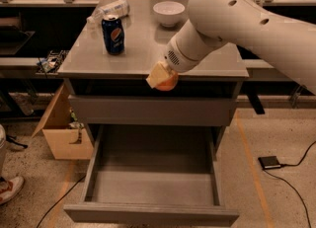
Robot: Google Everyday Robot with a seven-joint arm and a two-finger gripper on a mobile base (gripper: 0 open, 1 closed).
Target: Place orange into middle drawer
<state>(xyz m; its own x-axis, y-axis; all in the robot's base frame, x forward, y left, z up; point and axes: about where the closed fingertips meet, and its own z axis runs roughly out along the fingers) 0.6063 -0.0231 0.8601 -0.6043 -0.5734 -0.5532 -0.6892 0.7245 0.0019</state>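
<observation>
The orange (168, 83) is held in my gripper (161, 77), whose pale fingers (157, 75) are shut on it. Orange and gripper hang in the air at the front edge of the gray cabinet top (143, 54), right of its middle. They are in front of the dark recess above the closed upper drawer front (148, 110). The middle drawer (153, 182) is pulled wide open below, and its flat gray tray holds nothing. The orange is well above the drawer's back part. My big white arm reaches in from the upper right.
A blue soda can (113, 34) stands on the cabinet top at left. A plastic bottle (109, 10) lies behind it, and a white bowl (169, 13) stands at the back. A cardboard box (61, 128) is left of the cabinet. A black device (269, 162) with cable lies on the floor at right.
</observation>
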